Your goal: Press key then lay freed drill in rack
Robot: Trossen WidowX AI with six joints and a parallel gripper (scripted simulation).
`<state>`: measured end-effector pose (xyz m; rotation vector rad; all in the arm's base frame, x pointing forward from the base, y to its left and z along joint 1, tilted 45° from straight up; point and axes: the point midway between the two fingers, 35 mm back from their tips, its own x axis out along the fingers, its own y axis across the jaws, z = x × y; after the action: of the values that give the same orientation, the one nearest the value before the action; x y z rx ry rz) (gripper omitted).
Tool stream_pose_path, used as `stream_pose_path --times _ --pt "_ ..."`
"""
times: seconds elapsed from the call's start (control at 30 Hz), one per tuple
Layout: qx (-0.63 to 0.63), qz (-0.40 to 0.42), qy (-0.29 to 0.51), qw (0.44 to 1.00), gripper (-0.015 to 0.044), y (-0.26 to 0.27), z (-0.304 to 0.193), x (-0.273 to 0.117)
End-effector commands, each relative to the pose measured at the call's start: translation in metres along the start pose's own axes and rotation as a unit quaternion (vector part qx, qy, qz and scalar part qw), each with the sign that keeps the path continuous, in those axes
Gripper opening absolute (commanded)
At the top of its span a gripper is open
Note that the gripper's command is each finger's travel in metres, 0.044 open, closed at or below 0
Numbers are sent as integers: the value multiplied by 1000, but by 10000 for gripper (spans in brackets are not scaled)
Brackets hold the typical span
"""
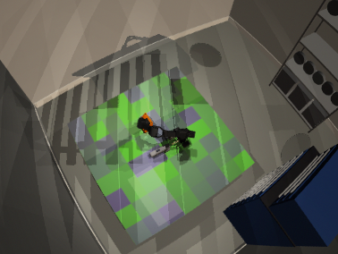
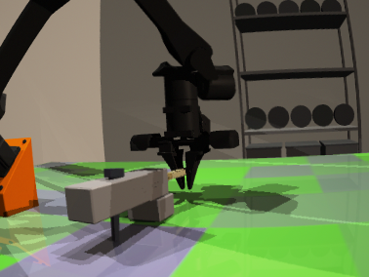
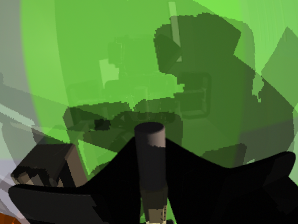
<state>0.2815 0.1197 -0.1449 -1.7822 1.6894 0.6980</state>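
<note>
My gripper (image 2: 185, 186) (image 3: 147, 141) points down and is shut on the drill (image 3: 151, 157), a thin rod with a grey round end and a brass-coloured part. In the exterior view the brass part of the drill (image 2: 176, 174) shows left of the fingertips, beside the end of the grey housing (image 2: 117, 190) (image 1: 157, 151). Whether its hidden end is still inside cannot be told. The black key (image 2: 114, 173) has its cap low on top of the housing, with a stem below. I cannot make out a rack for certain.
A lower grey block (image 2: 151, 208) sits under the housing's right end. A grey-brown block (image 3: 50, 165) shows left of the fingers. The orange arm base (image 2: 19, 178) (image 1: 147, 119) is at the left. Shelves (image 2: 295, 73) and blue bins (image 1: 308, 201) stand beyond the checkered mat (image 1: 156, 215).
</note>
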Motion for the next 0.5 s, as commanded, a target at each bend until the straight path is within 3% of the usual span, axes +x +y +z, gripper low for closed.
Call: stream_pose_path --times 0.0,0.47 --pt "3 -2 -3 1000 0 -1 1 -3" --pt "3 -2 -3 1000 0 0 -2 -10"
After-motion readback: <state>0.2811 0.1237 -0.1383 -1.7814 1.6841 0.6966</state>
